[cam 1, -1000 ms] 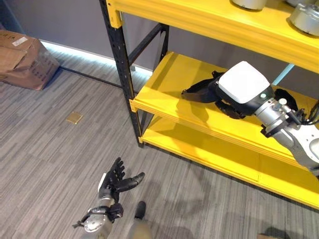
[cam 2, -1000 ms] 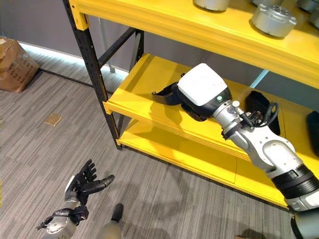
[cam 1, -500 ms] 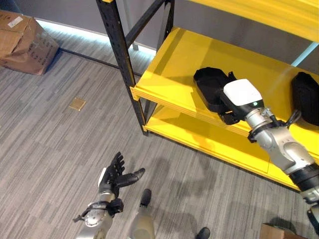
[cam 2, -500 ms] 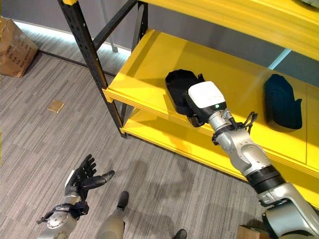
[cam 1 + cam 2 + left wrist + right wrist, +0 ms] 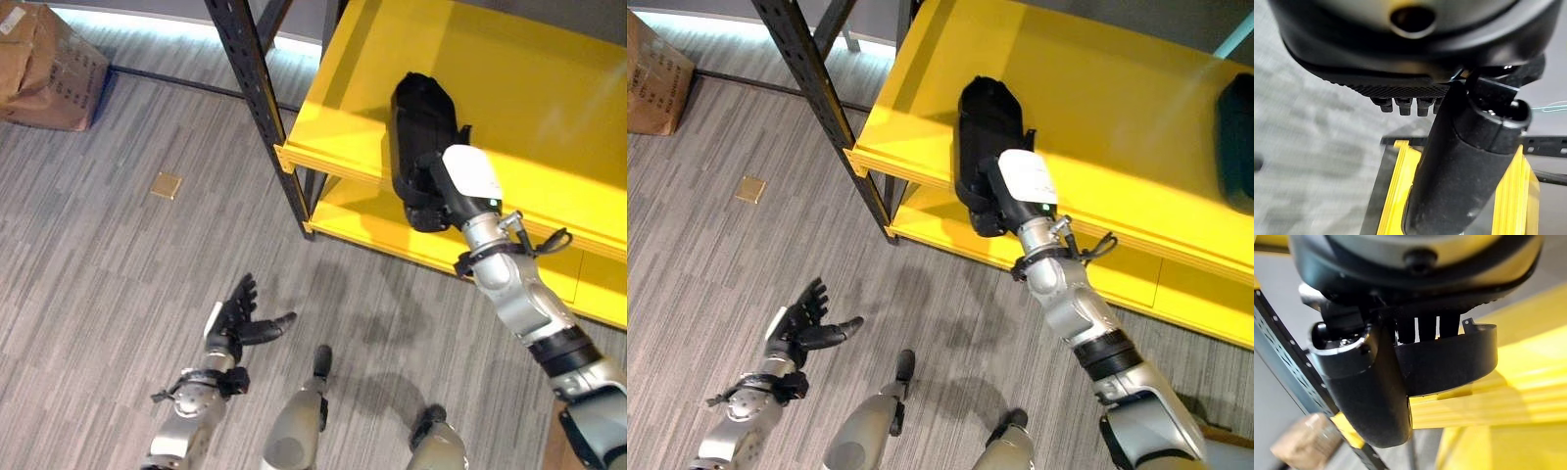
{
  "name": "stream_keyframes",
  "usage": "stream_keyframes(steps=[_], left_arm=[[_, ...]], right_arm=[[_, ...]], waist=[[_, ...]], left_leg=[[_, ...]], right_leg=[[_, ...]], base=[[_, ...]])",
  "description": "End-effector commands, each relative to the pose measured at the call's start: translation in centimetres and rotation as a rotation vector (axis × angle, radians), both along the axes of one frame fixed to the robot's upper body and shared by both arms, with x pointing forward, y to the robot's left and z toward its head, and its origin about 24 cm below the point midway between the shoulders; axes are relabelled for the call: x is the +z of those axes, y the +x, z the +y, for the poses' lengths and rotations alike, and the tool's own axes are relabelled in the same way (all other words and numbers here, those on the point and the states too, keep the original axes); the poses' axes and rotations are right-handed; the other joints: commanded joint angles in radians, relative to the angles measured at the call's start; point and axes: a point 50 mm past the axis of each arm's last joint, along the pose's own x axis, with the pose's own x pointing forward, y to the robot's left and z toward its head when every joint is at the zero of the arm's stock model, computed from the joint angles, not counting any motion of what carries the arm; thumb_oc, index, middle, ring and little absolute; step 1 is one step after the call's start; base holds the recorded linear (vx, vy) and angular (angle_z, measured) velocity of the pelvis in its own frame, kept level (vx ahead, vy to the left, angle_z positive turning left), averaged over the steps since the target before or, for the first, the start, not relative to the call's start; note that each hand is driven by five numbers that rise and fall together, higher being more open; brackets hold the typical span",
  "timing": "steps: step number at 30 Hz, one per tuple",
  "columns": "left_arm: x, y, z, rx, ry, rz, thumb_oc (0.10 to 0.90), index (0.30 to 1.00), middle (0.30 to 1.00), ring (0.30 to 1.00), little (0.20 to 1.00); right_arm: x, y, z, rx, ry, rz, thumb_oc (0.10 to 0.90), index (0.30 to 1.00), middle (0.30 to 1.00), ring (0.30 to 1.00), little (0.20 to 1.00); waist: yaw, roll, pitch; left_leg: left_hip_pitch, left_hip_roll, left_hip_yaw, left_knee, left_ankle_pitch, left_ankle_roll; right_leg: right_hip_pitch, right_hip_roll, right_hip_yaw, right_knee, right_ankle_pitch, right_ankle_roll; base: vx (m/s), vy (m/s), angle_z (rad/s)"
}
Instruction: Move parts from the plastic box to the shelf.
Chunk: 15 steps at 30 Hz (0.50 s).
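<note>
A black moulded part (image 5: 419, 108) is held over the middle level of the yellow shelf (image 5: 529, 98), its near end at the shelf's front lip. My right hand (image 5: 431, 191), with a white cover on its back, is at that near end. In the right wrist view the part's rim (image 5: 1449, 364) sits between the thumb (image 5: 1366, 391) and the fingers, pinched. My left hand (image 5: 233, 323) hangs low over the floor, fingers spread and holding nothing; its thumb (image 5: 1459, 166) stands out straight in the left wrist view.
A second black part (image 5: 1236, 147) lies further right on the same level. The shelf's black upright post (image 5: 260, 108) stands at its left corner, with a lower yellow level (image 5: 392, 235) beneath. A cardboard box (image 5: 49, 59) and a small tan square (image 5: 166, 185) are on the floor.
The camera has tilted down, so the whole picture shifted. The black part is still being carried over the shelf, now lower, my right hand still at it. The left hand stayed open.
</note>
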Motion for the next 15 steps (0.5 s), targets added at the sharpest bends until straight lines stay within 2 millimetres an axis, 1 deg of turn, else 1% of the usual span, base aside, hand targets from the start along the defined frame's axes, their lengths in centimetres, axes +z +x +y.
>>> stream_keyframes(steps=[1, 2, 3, 4, 5, 6, 8, 12, 15], left_arm=[[2.7, -0.2, -0.2, -0.005, -0.03, -0.172, 0.9, 1.0, 1.0, 1.0, 1.0], [2.6, -0.2, -0.4, -0.016, -0.031, -0.169, 0.9, 1.0, 1.0, 1.0, 1.0], [2.6, -0.2, -0.4, -0.016, -0.031, -0.17, 0.9, 1.0, 1.0, 1.0, 1.0], [2.1, -0.4, -1.2, -0.027, -0.063, -0.154, 0.9, 1.0, 1.0, 1.0, 1.0], [2.1, -0.4, -1.2, -0.027, -0.063, -0.154, 0.9, 1.0, 1.0, 1.0, 1.0], [2.0, -0.6, -1.2, -0.033, -0.061, -0.145, 0.9, 1.0, 1.0, 1.0, 1.0], [1.8, -0.6, -1.2, -0.052, -0.054, -0.135, 0.9, 1.0, 1.0, 1.0, 1.0], [1.3, -1.1, -1.6, -0.061, -0.076, -0.11, 0.9, 1.0, 1.0, 1.0, 1.0], [1.1, -1.3, -1.7, -0.071, -0.08, -0.098, 0.9, 1.0, 1.0, 1.0, 1.0]], right_arm=[[2.9, -0.1, 0.9, 0.06, 0.069, -0.094, 0.4, 0.3, 0.3, 0.3, 0.3], [2.7, -0.1, 1.0, 0.065, 0.078, -0.086, 0.4, 0.3, 0.3, 0.3, 0.3], [2.7, -0.1, 1.0, 0.065, 0.078, -0.087, 0.4, 0.3, 0.3, 0.3, 0.3], [3.1, -0.1, 0.6, 0.063, 0.08, -0.092, 0.4, 0.3, 0.3, 0.3, 0.3], [3.1, -0.1, 0.6, 0.063, 0.08, -0.092, 0.4, 0.3, 0.3, 0.3, 0.3], [3.4, -0.1, 0.5, 0.065, 0.079, -0.099, 0.4, 0.3, 0.3, 0.3, 0.3], [4.2, 0.0, 0.3, 0.058, 0.062, -0.121, 0.4, 0.3, 0.3, 0.3, 0.3], [5.2, 0.4, 0.4, 0.049, 0.048, -0.143, 0.4, 0.3, 0.3, 0.3, 0.3], [6.2, 0.8, 0.7, 0.045, 0.043, -0.166, 0.4, 0.3, 0.3, 0.3, 0.3]], waist=[[0.028, -0.047, -0.043], [0.021, -0.049, -0.04], [0.02, -0.051, -0.043], [0.003, -0.042, -0.05], [0.001, -0.041, -0.051], [-0.003, -0.034, -0.049], [-0.013, -0.015, -0.035], [-0.02, 0.01, -0.031], [-0.02, 0.019, -0.027]], left_leg=[[0.102, 0.054, -0.051, -0.045, -0.072, -0.044], [0.101, 0.057, -0.058, -0.038, -0.07, -0.048], [0.096, 0.054, -0.059, -0.038, -0.066, -0.047], [0.082, 0.091, -0.076, -0.044, -0.036, -0.077], [0.082, 0.091, -0.078, -0.045, -0.036, -0.077], [0.08, 0.107, -0.084, -0.049, -0.025, -0.086], [0.061, 0.132, -0.095, -0.055, -0.003, -0.099], [0.061, 0.15, -0.086, -0.088, 0.016, -0.107], [0.063, 0.158, -0.073, -0.11, 0.025, -0.108]], right_leg=[[0.065, 0.02, 0.028, -0.179, 0.157, 0.024], [0.07, 0.03, 0.043, -0.163, 0.151, 0.02], [0.066, 0.028, 0.043, -0.164, 0.154, 0.02], [0.063, 0.052, 0.007, -0.133, 0.138, 0.005], [0.063, 0.053, 0.005, -0.132, 0.137, 0.005], [0.062, 0.062, -0.007, -0.12, 0.128, -0.002], [0.045, 0.085, -0.006, -0.098, 0.102, -0.016], [0.016, 0.101, -0.01, -0.081, 0.096, -0.023], [-0.012, 0.109, 0.003, -0.074, 0.099, -0.024]], base=[[0.09, -0.284, -0.22], [0.04, -0.186, 0.01], [0.01, -0.349, 0.55], [-0.01, -0.257, 0.78], [0.0, -0.368, 0.76], [-0.01, -0.223, 0.25], [-0.05, -0.256, -0.06], [-0.02, -0.122, -0.1], [-0.01, -0.056, -0.08]])
